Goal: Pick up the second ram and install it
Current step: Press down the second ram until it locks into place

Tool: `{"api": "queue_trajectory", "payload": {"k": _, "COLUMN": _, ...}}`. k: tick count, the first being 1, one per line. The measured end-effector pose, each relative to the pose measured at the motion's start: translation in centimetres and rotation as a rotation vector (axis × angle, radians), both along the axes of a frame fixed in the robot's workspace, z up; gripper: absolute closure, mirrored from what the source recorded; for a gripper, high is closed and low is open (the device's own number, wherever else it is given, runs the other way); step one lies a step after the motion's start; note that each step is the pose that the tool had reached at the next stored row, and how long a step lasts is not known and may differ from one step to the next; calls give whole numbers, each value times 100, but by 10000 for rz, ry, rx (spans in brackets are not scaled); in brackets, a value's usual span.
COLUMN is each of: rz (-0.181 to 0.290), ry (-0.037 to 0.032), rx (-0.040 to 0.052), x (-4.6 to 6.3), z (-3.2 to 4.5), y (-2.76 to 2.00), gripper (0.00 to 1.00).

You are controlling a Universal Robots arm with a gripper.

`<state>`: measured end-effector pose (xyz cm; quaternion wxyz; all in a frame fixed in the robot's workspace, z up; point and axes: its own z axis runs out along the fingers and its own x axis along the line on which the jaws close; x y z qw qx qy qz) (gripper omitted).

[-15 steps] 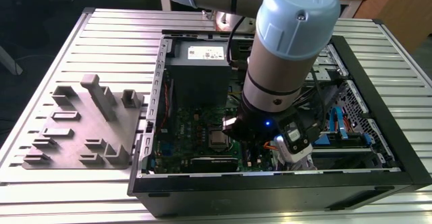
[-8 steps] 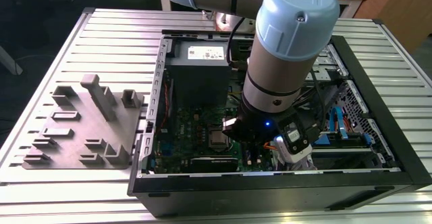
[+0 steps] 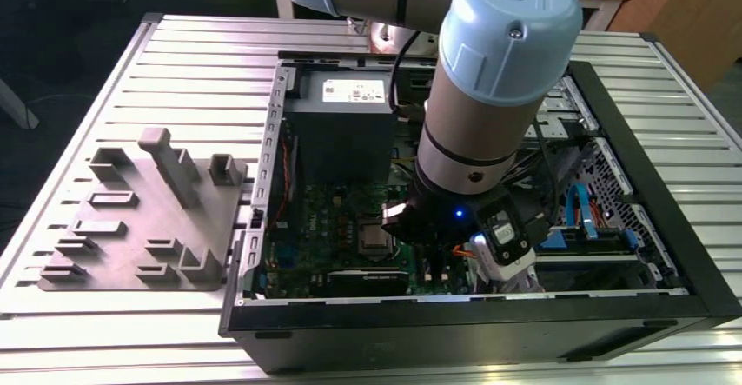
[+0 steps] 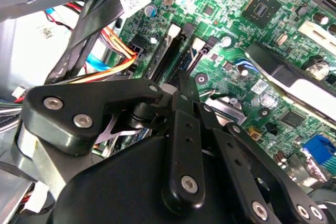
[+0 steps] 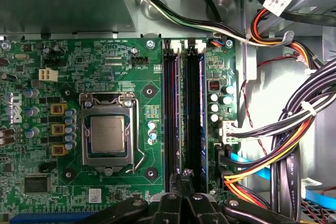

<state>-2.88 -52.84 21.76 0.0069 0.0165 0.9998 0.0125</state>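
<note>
I see my fingers (image 5: 187, 181) drawn together with no gap showing between the tips and nothing visibly clamped in them. The gripper (image 5: 184, 173) hangs tip-down over one end of the four memory slots (image 5: 171, 119), its point sitting right among them, in both wrist views (image 4: 184, 83). I cannot pick out the second ram: the slots read as long dark strips, and I cannot tell whether a stick is seated in any of them.

Just beside the slots, on the far side from the wiring, is the processor socket (image 5: 107, 136) with its metal lid, set in the green motherboard (image 5: 79, 61). On the other side of my fingers a bundle of coloured cables (image 5: 273, 150) runs close by.

Further out, in the exterior view, my arm (image 3: 487, 81) reaches down into the open computer case (image 3: 649, 185). Well apart from the fingers, outside the case, a grey fixture (image 3: 151, 220) with upright blocks lies on the ribbed table (image 3: 93, 81).
</note>
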Motion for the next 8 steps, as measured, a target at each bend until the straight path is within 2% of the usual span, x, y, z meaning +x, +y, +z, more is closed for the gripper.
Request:
{"api": "queue_trajectory", "payload": {"k": 4, "rz": -1, "ry": -7, "rx": 28, "x": 1, "z": 24, "y": 3, "gripper": 93}}
{"api": "queue_trajectory", "payload": {"k": 8, "rz": -1, "ry": -1, "rx": 2, "x": 0, "z": 133, "y": 0, "gripper": 93}}
